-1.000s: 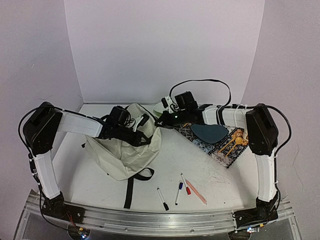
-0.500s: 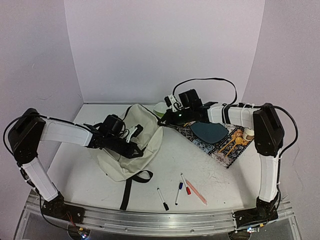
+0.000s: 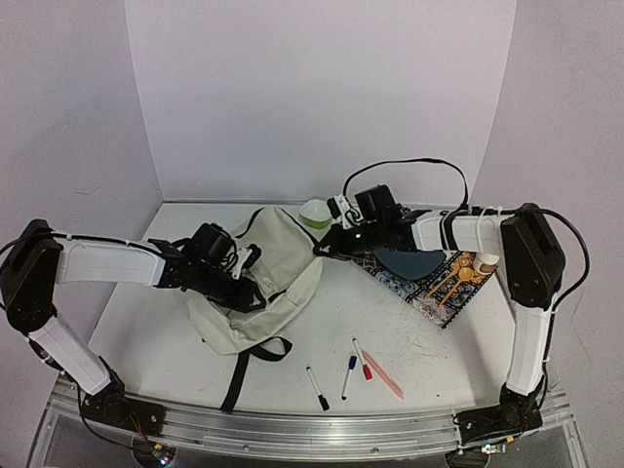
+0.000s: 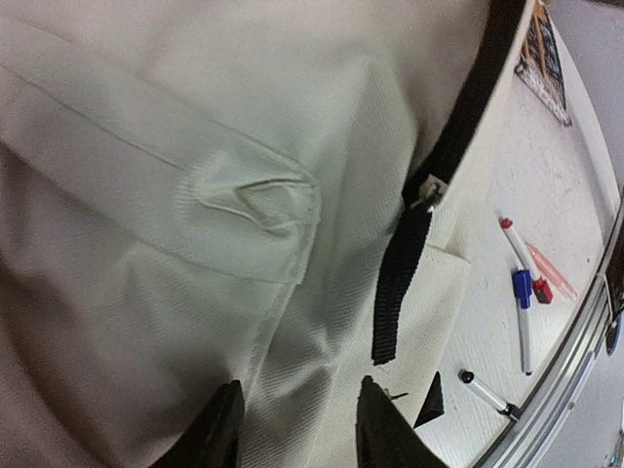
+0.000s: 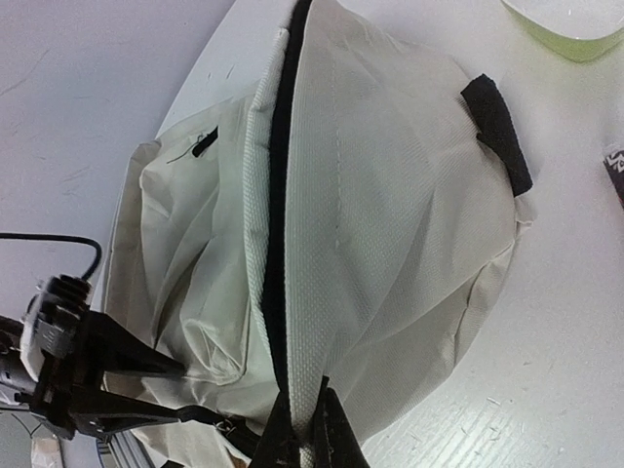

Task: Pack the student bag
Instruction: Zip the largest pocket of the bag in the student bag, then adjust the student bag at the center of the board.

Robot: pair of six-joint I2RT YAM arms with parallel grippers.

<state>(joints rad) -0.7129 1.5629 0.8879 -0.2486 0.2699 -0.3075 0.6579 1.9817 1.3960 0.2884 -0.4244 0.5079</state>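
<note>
Presently a large, soft cream backpack (image 3: 292, 278) of coarse woven fabric is lying slumped on the white desk (image 3: 429, 361) between the two arms, its flat black webbing strap (image 4: 395, 292) trailing toward the near edge. The right pincer (image 5: 312, 439) is clenching a fold beside the dark zip line. The left pincer (image 4: 297, 429) is standing released over creased cloth, perhaps brushing it. The backpack's inside is lying out of sight.

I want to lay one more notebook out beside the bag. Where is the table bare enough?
Bare table lies between the student bag and the patterned book, beyond the markers. Another patch sits front-right, between the pink pen and the right arm. Crowded: the far side, where the right gripper pinches the bag beside the green bowl.
</note>
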